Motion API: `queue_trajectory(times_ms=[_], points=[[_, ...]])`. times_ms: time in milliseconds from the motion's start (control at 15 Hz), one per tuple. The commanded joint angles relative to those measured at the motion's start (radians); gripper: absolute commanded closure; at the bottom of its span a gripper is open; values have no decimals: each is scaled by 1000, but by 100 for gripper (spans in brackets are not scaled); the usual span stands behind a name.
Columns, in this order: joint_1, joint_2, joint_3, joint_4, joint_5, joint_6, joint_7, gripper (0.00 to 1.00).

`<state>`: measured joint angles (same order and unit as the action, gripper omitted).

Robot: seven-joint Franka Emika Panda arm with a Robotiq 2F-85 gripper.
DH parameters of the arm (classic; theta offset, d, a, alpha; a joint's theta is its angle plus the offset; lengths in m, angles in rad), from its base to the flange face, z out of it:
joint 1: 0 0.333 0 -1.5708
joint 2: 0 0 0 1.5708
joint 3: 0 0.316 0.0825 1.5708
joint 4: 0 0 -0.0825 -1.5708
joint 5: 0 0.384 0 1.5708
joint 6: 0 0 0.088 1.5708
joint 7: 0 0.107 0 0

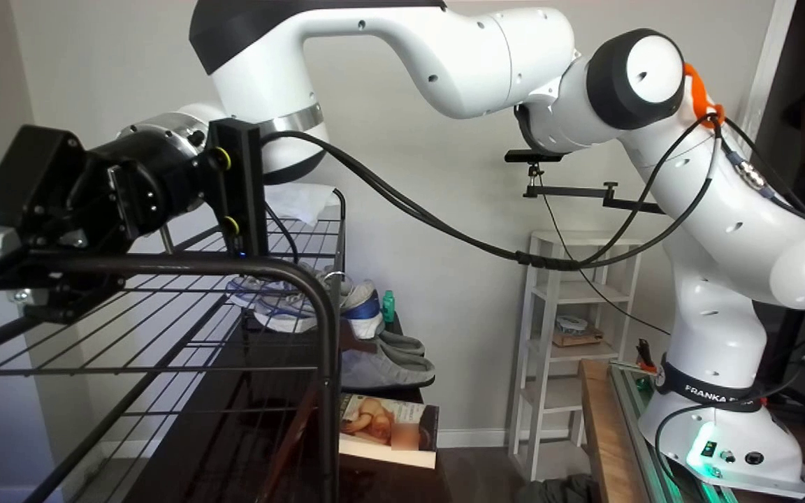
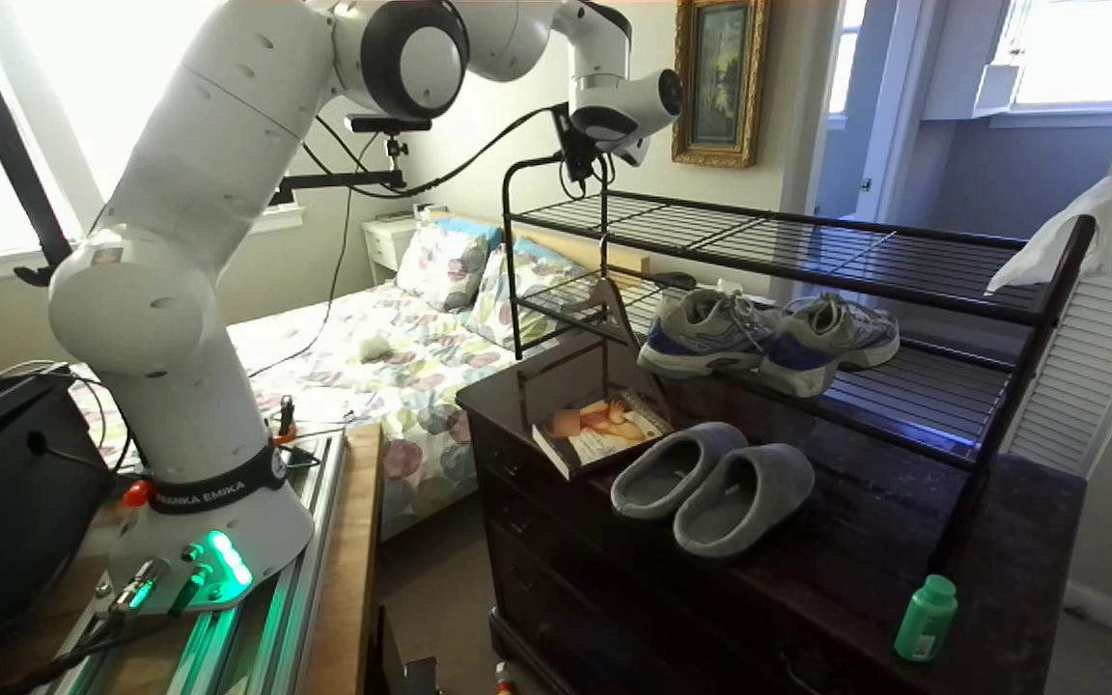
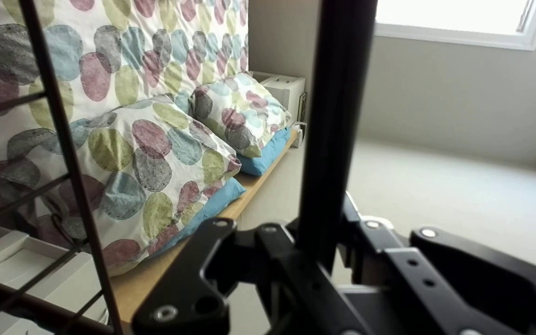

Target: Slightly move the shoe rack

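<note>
In an exterior view the shoe rack (image 2: 807,273) is spread across the right half of the frame; it is met by the claw (image 3: 321,232) at its left end, at upper middle, and from there its long axis is carried off to the right. In the wrist view a dark tube (image 3: 333,116) of the rack is seen between the jaws, which are drawn in close on both sides; it is judged to be held, though pad contact is hidden. Since nearly the whole length lies to one side, a slight pull may be answered by a swing rather than a straight shift. Only one arm (image 2: 208,145) is available, stretched across from frame left. The rack is apparently borne by a dark wooden table (image 2: 855,541), its right leg (image 2: 968,492) set near a green bottle (image 2: 926,618) at lower right. Trainers (image 2: 701,338) are laid on the lower shelf (image 2: 913,401) and could be jolted. A patterned bed (image 2: 421,386) is seen left of centre, and in an exterior view a white shelf unit (image 1: 560,395) is stood by the wall (image 1: 472,349).
</note>
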<state>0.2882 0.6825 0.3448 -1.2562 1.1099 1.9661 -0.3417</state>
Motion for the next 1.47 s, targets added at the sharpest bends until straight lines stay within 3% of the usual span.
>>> queue_trajectory(times_ms=[0,533,1400], points=[[-28,-123,15,-123,39,0,1,99],[-42,-259,-26,-249,94,81,-34,99],[-22,-261,-57,-306,79,126,-4,99]])
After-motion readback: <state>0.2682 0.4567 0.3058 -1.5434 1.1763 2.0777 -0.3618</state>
